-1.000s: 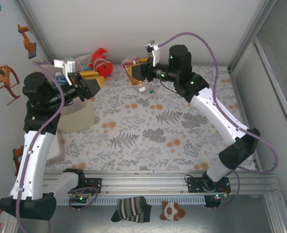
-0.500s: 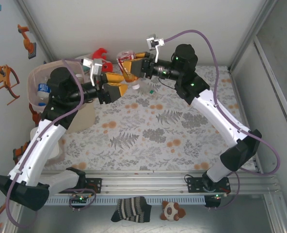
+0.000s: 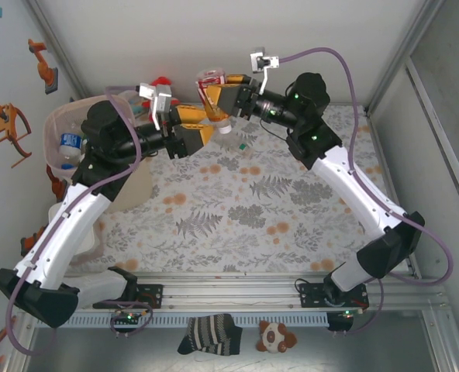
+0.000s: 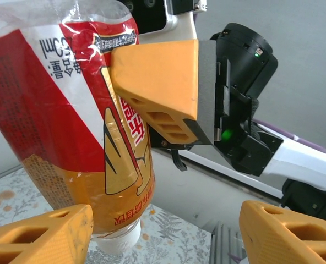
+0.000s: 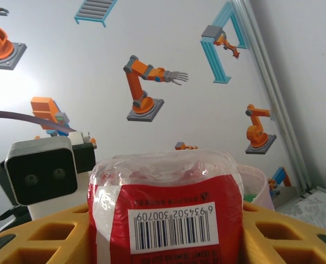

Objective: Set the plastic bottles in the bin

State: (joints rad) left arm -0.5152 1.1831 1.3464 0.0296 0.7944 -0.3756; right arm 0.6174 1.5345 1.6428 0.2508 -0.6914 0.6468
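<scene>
A red-labelled plastic bottle [image 3: 212,91] hangs cap-down above the table's far edge, with my right gripper [image 3: 220,101] shut on its upper body. The barcode side of the bottle [image 5: 168,220] sits between orange fingers [image 5: 39,236] in the right wrist view. My left gripper [image 3: 204,128] is open at the bottle's lower end. Its fingertips [image 4: 42,236] flank the neck and white cap [image 4: 116,242], the left one close to the bottle [image 4: 69,110], the right one well apart. The pale-pink bin [image 3: 57,124] stands far left with a blue-labelled bottle [image 3: 68,144] inside.
A red fish plush [image 3: 161,82] lies against the back wall behind my left gripper. A small green item [image 3: 243,146] rests on the patterned cloth below the bottle. A sock [image 3: 208,333] and a small plush [image 3: 275,336] lie in front of the arm bases.
My left arm has swung right from over the bin to the bottle's lower end, uncovering the bin. The right gripper has lifted the bottle slightly up and back.
</scene>
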